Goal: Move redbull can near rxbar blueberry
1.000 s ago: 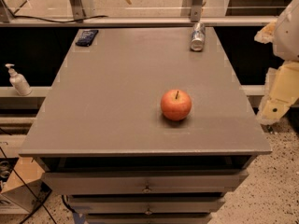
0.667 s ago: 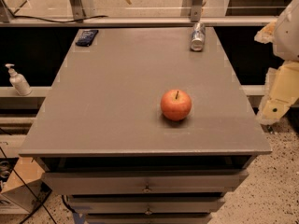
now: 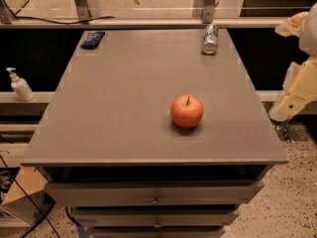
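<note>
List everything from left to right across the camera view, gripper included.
Pump bottle → snack bar → apple → can → gripper, off the right edge of the table.

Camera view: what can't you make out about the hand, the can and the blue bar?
- hand: beside the table's right side, in the camera view; the picture's right edge cuts off the arm behind it.
- redbull can: at the table's far right; its lettering is too far off to read.
- rxbar blueberry: at the far left corner; its dark wrapper's print cannot be read.
</note>
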